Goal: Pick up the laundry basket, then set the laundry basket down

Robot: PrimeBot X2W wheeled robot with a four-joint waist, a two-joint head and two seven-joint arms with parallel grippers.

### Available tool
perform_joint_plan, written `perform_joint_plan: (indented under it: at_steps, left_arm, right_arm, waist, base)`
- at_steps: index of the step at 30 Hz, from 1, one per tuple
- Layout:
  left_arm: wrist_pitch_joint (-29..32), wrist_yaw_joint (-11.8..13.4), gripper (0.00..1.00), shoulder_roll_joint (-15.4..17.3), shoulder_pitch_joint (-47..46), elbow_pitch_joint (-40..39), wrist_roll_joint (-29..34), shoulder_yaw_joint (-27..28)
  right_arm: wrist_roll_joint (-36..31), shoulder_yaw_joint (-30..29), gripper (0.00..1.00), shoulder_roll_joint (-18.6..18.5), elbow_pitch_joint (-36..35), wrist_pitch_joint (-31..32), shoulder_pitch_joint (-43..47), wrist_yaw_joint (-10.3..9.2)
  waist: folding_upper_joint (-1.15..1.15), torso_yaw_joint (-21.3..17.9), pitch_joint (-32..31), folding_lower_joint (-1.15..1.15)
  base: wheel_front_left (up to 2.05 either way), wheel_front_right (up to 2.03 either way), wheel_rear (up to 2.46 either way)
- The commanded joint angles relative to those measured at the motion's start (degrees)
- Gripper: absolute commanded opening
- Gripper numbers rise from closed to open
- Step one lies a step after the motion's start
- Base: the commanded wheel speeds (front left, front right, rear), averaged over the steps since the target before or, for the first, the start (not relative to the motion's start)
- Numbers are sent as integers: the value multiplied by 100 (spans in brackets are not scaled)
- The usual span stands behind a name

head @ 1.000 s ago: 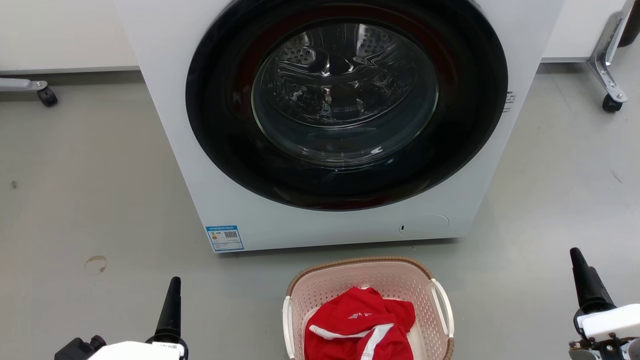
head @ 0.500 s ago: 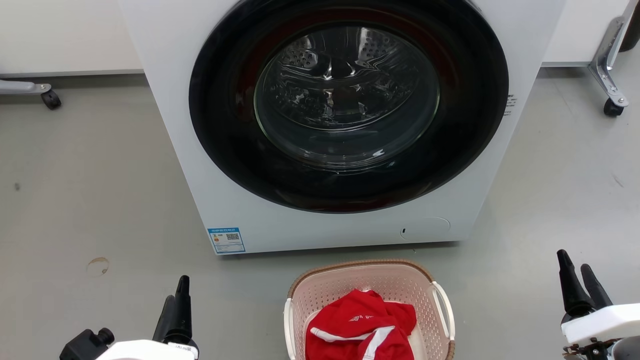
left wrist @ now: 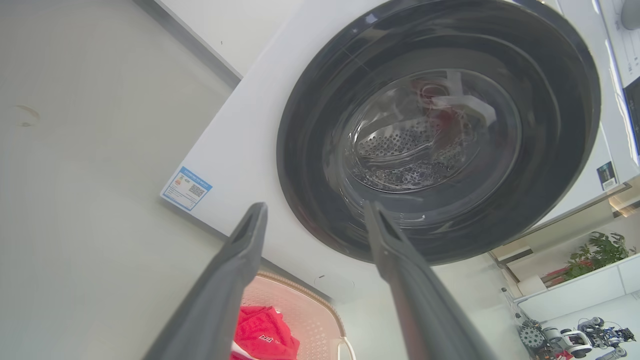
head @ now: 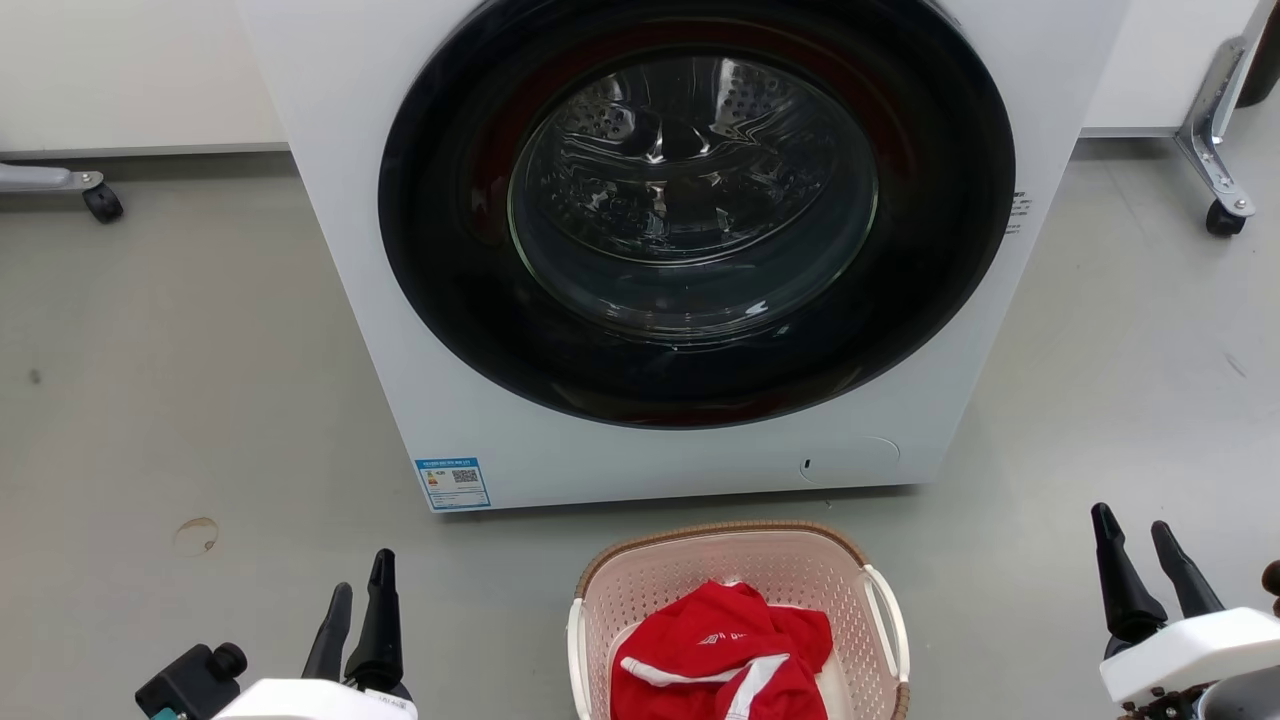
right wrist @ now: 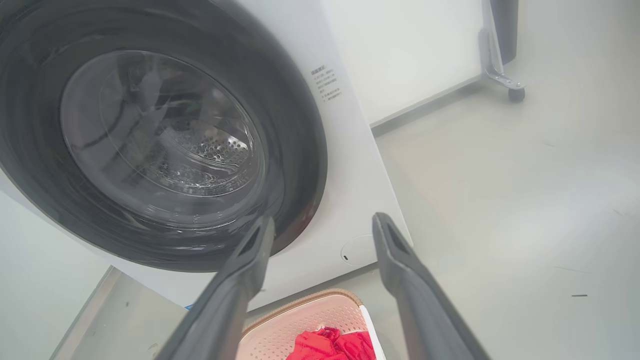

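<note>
Laundry basket (head: 720,528) on the floor (head: 150,400), not yet gripped

Left gripper (head: 361,580) hovers left of the laundry basket, fingers parted and empty. It sits upright before the washer (head: 340,300), long axis seemingly parallel to the washer's front. Right gripper (head: 1132,525) is likewise spread. Best taken evenly by both white side handles (head: 890,610)

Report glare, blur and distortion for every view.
Head view: sharp, evenly lit, bright reflections on the round glass door of the white front-loading washer. Left wrist view: wide-angle lens skews the washer; grey floor washed out. Right wrist view: similar skew, reflections again.
</note>
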Motion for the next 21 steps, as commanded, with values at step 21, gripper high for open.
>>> perform_joint_plan:
  at_steps: [21]
  left_arm:
    - [-403, -86, 100, 89, -86, -148, 1594, 31]
  right_arm:
    - [-1580, 218, 100, -246, -113, -449, -95, 53]
  waist:
    - [0, -9, -41, 0]
  base:
    - [0, 0, 0]
